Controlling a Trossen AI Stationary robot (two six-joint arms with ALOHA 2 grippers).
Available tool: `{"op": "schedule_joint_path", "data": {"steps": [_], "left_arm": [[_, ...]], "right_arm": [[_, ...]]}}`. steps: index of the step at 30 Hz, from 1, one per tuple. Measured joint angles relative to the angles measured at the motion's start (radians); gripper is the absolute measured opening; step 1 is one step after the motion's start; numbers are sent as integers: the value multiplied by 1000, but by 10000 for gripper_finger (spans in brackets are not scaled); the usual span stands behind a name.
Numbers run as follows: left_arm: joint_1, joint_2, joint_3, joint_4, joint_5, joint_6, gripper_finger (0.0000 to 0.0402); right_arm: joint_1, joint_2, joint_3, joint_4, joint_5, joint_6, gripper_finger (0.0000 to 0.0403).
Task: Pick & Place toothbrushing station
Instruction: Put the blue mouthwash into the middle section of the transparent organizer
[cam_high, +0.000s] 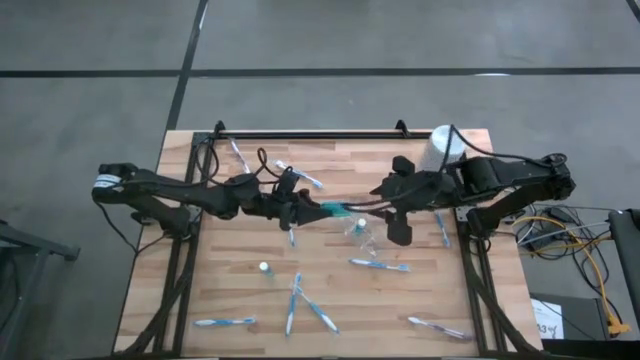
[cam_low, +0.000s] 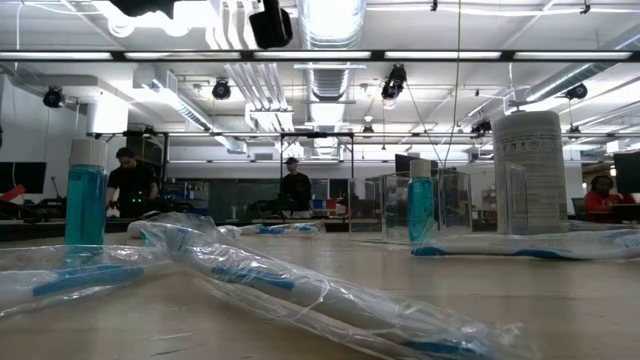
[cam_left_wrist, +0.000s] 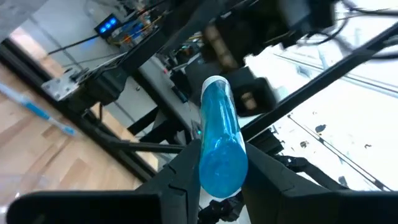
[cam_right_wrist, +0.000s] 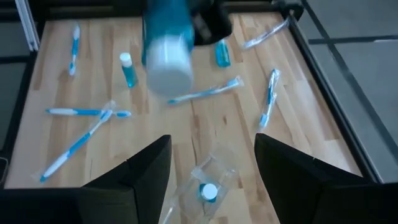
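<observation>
The left tool (cam_high: 300, 208) sits just left of centre in the overhead picture, its two dark fingers (cam_left_wrist: 177, 180) pinching a blue tube (cam_left_wrist: 219, 140) by its sides. The tube is lifted off the wooden worktop (cam_high: 230, 285) and lies level, its white cap pointing right toward the other arm. In the right wrist picture the same tube fills the upper middle, cap end on.

The right tool (cam_high: 397, 228) hovers a little right of centre with its fingers (cam_right_wrist: 146, 168) spread wide and nothing between them. Directly under it, near the picture's middle, stands a clear plastic holder (cam_right_wrist: 205, 183) with a small white-capped tube upright inside.

More of the set is scattered about. One small blue tube (cam_high: 264, 269) stands on the lower left-centre of the worktop. Wrapped blue-and-white toothbrushes (cam_high: 380, 265) lie singly and in a crossed pair: several along the lower edge, one just below the right tool, and some at the upper left near the rear rail. A tall white cylinder (cam_high: 440, 148) stands at the upper right corner, behind the right arm.

The level picture shows wrapped brushes in the foreground, upright tubes at left and centre, and people in the room beyond.
</observation>
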Motion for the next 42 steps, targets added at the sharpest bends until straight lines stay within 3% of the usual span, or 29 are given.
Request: {"op": "schedule_joint_path", "data": {"steps": [11,21,26,31,42], "left_arm": [[8,0,-16,15,37,87,93],[24,1,-102,190,63,98,92],[26,1,-169,384,69,123,92],[26,1,-209,447,67,128,92],[27,64,-213,528,39,202,92]], "right_arm": [[34,34,-181,90,8,45,224],[58,-132,-306,394,46,-16,224],[58,-234,-477,667,59,-59,224],[58,-278,-668,1041,64,-98,224],[55,-141,-857,1677,63,-56,224]]}}
